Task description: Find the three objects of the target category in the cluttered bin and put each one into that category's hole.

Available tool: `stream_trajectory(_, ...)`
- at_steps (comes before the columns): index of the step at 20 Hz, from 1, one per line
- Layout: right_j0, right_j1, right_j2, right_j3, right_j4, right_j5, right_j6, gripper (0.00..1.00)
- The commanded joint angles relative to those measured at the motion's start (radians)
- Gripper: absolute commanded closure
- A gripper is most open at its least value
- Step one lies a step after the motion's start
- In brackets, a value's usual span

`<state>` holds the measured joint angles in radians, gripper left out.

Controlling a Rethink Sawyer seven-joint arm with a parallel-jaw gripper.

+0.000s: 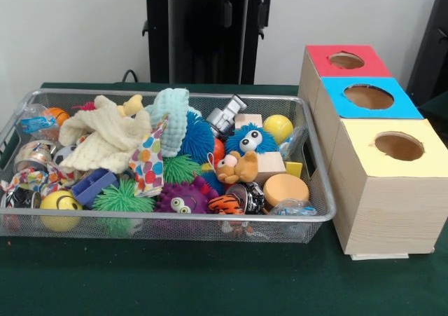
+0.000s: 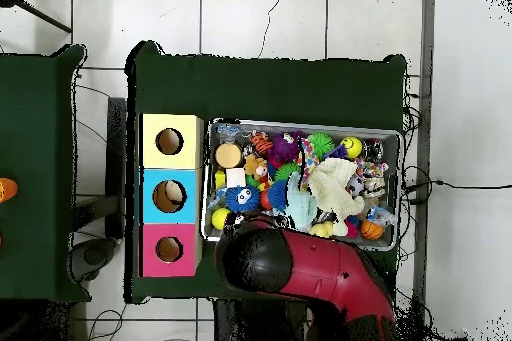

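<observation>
The cluttered bin (image 1: 175,218), a wide silver wire-mesh tray, sits on the green table; it also shows in the overhead view (image 2: 398,187). It holds a yellow cloth (image 1: 105,137), a mint knit cloth (image 1: 171,116), a blue fuzzy ball with eyes (image 1: 248,139), a purple spiky ball (image 1: 180,198), a green spiky ball (image 1: 120,198), a yellow smiley ball (image 1: 59,207), a small teddy (image 1: 238,167) and an orange disc (image 1: 285,188). Beside the bin stand three wooden boxes with holes: red lid (image 1: 322,58), blue lid (image 1: 336,92), yellow lid (image 1: 364,155). The red arm (image 2: 330,277) is drawn back; its gripper's fingers show at the top of the front view.
The robot's black pedestal (image 1: 206,32) stands behind the bin. In the overhead view the arm's black end (image 2: 255,257) hangs over the bin's near left corner. A second green table (image 2: 35,177) with an orange thing (image 2: 5,190) stands at the left.
</observation>
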<state>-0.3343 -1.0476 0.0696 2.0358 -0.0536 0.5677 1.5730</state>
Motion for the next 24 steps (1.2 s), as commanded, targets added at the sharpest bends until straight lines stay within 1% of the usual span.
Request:
stream_trajectory(1, -0.037, 0.034, 0.094, -0.043, -0.064, 0.078, -0.067, 0.00)
stream_trajectory(5, -0.020, 0.025, 0.091, -0.048, -0.065, 0.101, -0.037, 0.00)
stream_trajectory(7, -0.011, 0.018, 0.094, -0.044, -0.052, 0.121, -0.023, 0.00)
stream_trajectory(10, -0.001, 0.009, 0.094, -0.037, -0.049, 0.149, -0.021, 0.00)
stream_trajectory(11, -0.004, 0.005, 0.107, -0.031, -0.039, 0.155, -0.030, 0.00)
stream_trajectory(13, 0.006, -0.013, 0.101, -0.037, -0.051, 0.139, -0.027, 0.00)
stream_trajectory(15, 0.010, -0.036, 0.107, -0.025, -0.053, 0.151, -0.040, 0.00)
stream_trajectory(17, 0.008, -0.032, 0.130, -0.025, -0.055, 0.152, -0.063, 0.00)
stream_trajectory(19, 0.007, 0.003, 0.142, -0.008, -0.066, 0.115, -0.057, 0.00)
stream_trajectory(20, 0.009, 0.035, 0.142, -0.002, -0.083, 0.070, -0.045, 0.00)
stream_trajectory(22, 0.005, 0.129, 0.143, -0.004, -0.119, -0.033, -0.028, 0.00)
stream_trajectory(24, -0.008, 0.205, 0.151, -0.020, -0.138, -0.096, -0.029, 0.00)
